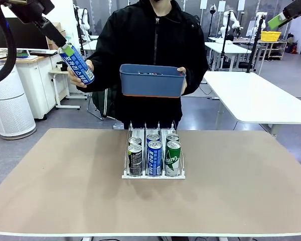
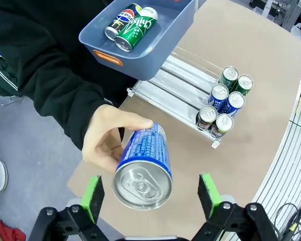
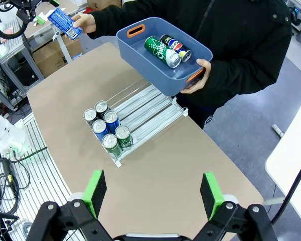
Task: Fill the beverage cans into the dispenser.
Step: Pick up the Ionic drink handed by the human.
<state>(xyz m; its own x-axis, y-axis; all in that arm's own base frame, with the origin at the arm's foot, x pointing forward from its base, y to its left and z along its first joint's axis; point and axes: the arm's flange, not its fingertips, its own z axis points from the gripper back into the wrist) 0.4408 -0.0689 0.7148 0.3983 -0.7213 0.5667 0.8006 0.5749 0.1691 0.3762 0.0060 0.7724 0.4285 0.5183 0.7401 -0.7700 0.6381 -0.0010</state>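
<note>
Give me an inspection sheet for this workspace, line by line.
Surface: tan tabletop, with the dispenser at its middle.
Job's things: white three-lane wire dispenser holds six slim aluminium cans, two per lane, at its front: black-grey, blue, green. A person's hand holds out a blue can with white lettering. Their other hand carries a dark blue plastic bin with a green can and a dark can lying inside.
Clutter: nothing seen.
Grippers: left gripper open, green-padded fingers either side of the offered can, not touching. Right gripper open, empty, high above the table.
Cables: black cables lie loose beside the table.
Surroundings: white tables and a white cylindrical appliance behind.
</note>
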